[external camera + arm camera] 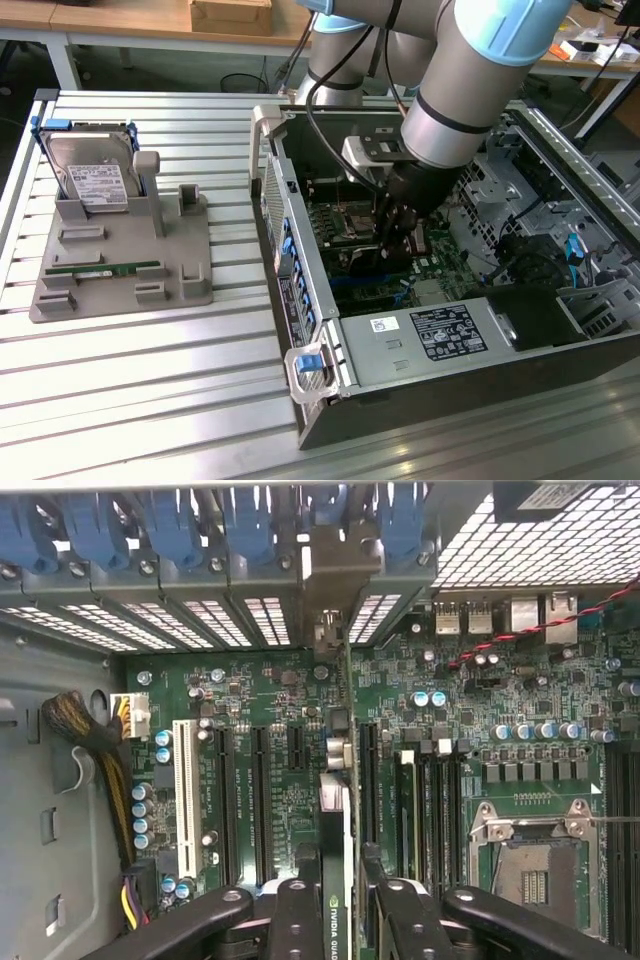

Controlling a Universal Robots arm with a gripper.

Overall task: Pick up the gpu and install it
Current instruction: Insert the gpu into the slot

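Observation:
My gripper [398, 232] reaches down inside the open computer case [300, 250], over the green motherboard [250, 680]. In the wrist view its two black fingers [298, 890] are shut on the gpu [335, 810], a thin dark card seen edge-on with a green logo strip between the pads. The card stands upright along the row of long black expansion slots [262, 790], and its far end reaches the rear slot opening [325, 630]. Whether it sits fully in a slot I cannot tell. In the exterior view the gpu [375, 262] is a dark shape under the gripper.
A grey holder [120, 260] on the slatted table at the exterior view's left carries a silver hard drive [95, 175] and a green RAM stick [105, 270]. A power supply [440, 335], drive cages [560, 250] and blue slot latches [240, 525] crowd the case.

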